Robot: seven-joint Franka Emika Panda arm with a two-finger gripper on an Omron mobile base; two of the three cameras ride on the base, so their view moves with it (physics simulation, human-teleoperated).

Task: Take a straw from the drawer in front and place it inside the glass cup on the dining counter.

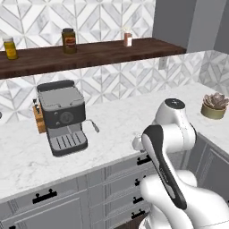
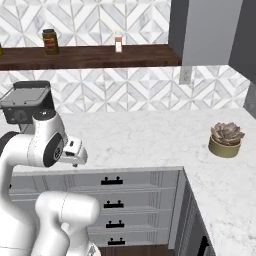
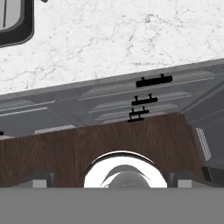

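A white marble desk (image 1: 116,120) with faint grey veins is shown beneath a diamond-patterned tiled wall, with a dark wooden shelf (image 1: 89,56) mounted above it. From left to right along the shelf, three containers are counted: a yellow jar (image 1: 10,48), a brown jar (image 1: 69,40) and a small pale bottle (image 1: 128,38). On the desk, one grey coffee machine (image 1: 62,117) is placed at the left and one potted succulent (image 2: 225,139) at the right. Below the desk edge, a stack of four grey drawer fronts is seen; the top drawer (image 2: 120,179) is closed, its long axis and its short black bar handle (image 2: 111,181) lying horizontal, parallel to the desk edge. The jaws are read as standing apart, with the finger tips (image 3: 43,178) set wide above a brown wooden floor (image 3: 65,148).
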